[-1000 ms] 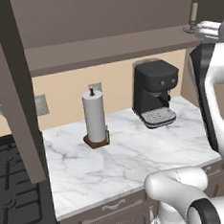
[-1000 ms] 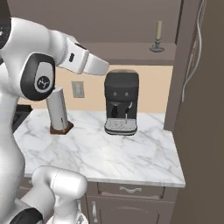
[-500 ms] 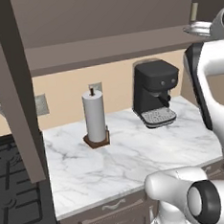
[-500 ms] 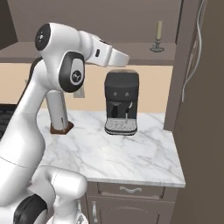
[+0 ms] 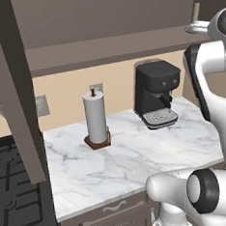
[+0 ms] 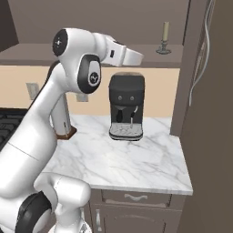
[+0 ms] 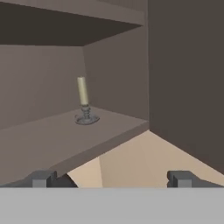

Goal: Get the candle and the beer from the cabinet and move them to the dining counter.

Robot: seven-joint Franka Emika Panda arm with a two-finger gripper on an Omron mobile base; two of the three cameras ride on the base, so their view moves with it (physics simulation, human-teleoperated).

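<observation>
Stood candle [image 7: 84,101] upright on cabinet [image 7: 52,135] shelf, at 11 o'clock, well ahead of spread, empty end effector [image 7: 110,178]. Risked toppling it: narrow stick, small base, any off-centre approach.

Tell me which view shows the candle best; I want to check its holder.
The hand view: the candle stands upright on the cabinet shelf, holder base plain. The right base view shows it small and far; the left base view catches just its stick by the arm.
</observation>
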